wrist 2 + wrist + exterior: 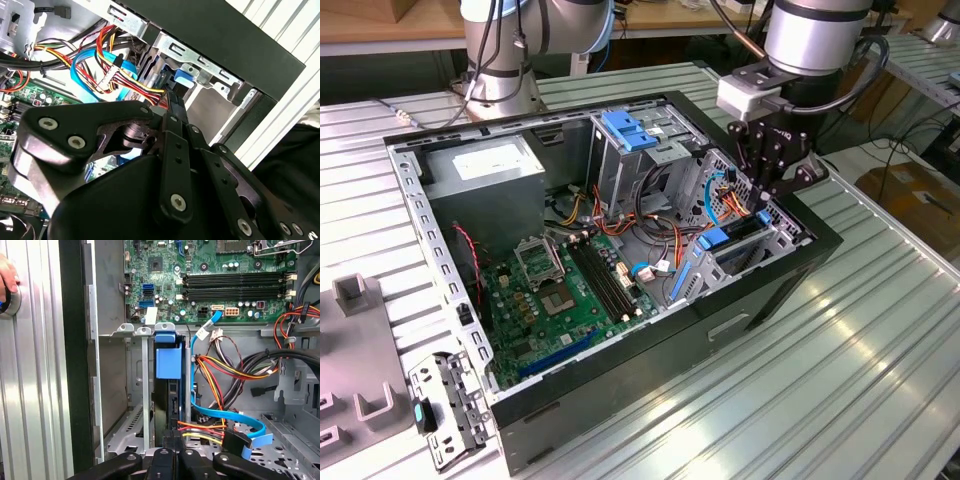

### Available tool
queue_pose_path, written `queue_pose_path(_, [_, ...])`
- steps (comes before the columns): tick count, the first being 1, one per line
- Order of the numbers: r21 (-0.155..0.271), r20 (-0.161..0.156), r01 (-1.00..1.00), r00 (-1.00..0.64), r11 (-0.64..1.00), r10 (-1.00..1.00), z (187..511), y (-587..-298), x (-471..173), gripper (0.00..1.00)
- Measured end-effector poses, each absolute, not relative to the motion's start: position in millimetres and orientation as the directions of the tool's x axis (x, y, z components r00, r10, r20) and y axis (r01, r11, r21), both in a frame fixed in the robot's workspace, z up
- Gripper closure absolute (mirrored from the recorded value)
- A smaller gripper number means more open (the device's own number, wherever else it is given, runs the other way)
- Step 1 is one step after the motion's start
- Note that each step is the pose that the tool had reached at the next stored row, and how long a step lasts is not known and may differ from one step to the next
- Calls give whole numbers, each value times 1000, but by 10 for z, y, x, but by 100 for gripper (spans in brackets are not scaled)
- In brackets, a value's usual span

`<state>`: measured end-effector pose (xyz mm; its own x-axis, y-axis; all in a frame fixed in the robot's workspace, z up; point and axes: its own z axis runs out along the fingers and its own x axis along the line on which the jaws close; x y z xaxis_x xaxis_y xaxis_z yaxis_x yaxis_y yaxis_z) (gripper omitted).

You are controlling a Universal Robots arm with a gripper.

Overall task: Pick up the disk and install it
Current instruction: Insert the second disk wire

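A: Where is the tool (pixel 767 190)?

B: In the exterior view it hangs from the arm over the open computer case (pixel 760 290), at the corner toward that view's right, just above the drive bay (pixel 745 245).

A: And the disk (pixel 166 390)?

B: It stands on edge inside that bay, between the grey metal rails. In the first wrist view its blue carrier tab (pixel 168 361) sits at the bay's mouth, with the dark body of the disk running back toward the tool (pixel 172 452).

A: Is the tool pinching it?

B: Its black fingers (pixel 165 456) lie close together at the disk's near end, right by the orange and yellow wires (pixel 200 432). They do not grip the disk.

A: Anything else in the case?

B: The green motherboard (pixel 565 290), a blue flat cable (pixel 235 420), and the grey power-supply box (pixel 485 175). The case sits on a ribbed metal bench (pixel 820 380).
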<state>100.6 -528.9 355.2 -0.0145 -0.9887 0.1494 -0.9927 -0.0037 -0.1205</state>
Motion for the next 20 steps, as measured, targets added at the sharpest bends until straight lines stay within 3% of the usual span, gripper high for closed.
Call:
queue_pose_path(14, [-120, 150, -993, -15, -3, -989, 3560, -5288, 997, 89])
queue_pose_path(20, [-120, 149, -993, -14, -4, -989, 3812, -5286, 1001, 89])
